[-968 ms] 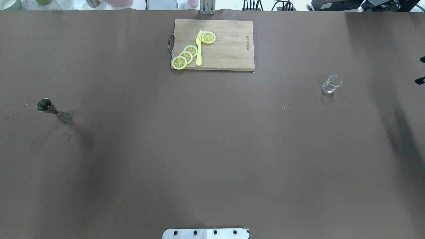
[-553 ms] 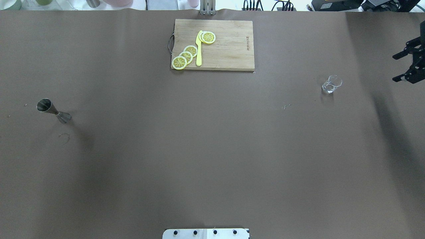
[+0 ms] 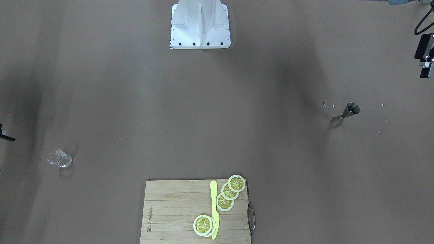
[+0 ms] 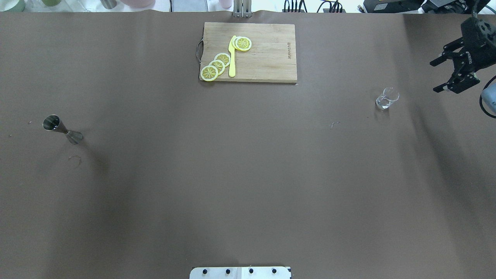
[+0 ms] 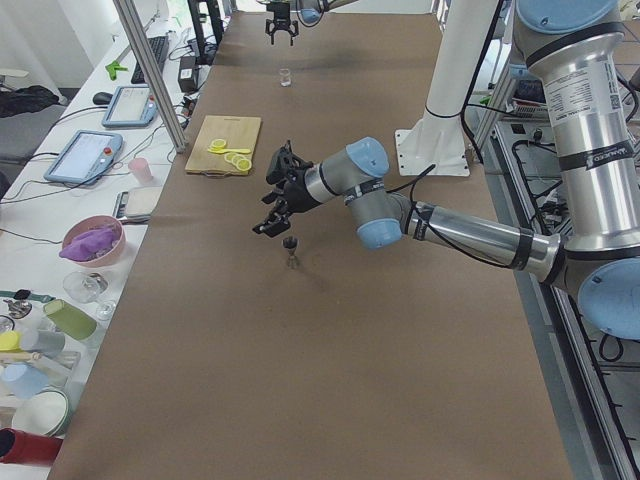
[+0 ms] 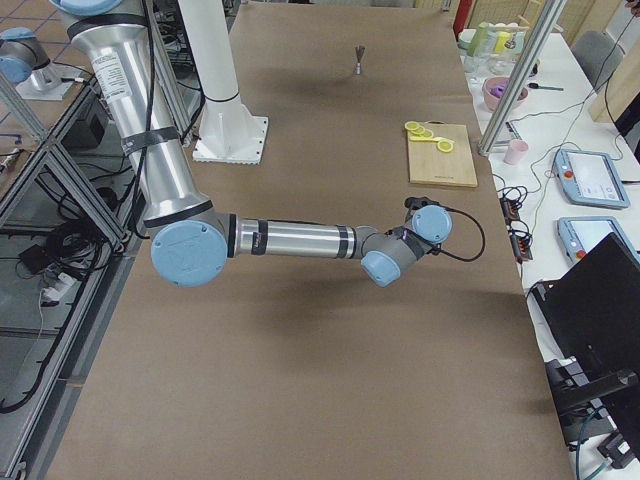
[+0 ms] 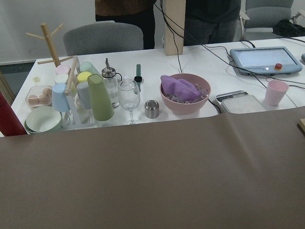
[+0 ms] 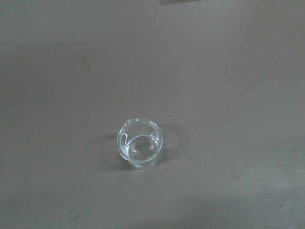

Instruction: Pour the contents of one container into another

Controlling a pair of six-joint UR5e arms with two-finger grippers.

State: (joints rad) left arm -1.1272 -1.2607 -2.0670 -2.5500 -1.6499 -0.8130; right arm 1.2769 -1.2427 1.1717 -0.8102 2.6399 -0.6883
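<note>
The steel jigger [image 4: 62, 130] stands upright at the table's left, also seen in the front view [image 3: 345, 115]. The clear glass tumbler [image 4: 386, 98] stands at the right, and it fills the middle of the right wrist view [image 8: 139, 149]. My right gripper [image 4: 435, 76] hovers open and empty to the right of the tumbler, well apart from it. My left gripper [image 5: 273, 198] hangs high above the table in the exterior left view. It is open. Only a dark piece of that arm [image 3: 424, 54] shows at the front view's edge.
A wooden cutting board [image 4: 267, 58] with lemon slices [image 4: 217, 65] and a yellow knife [image 4: 232, 58] lies at the table's far middle. The robot's base plate [image 4: 240, 272] is at the near edge. Past the table's far side, a side table holds cups and a pink bowl [image 7: 184, 95].
My right gripper has come in from the right edge of the overhead view, moving left toward the tumbler. The jigger and tumbler have not moved.
</note>
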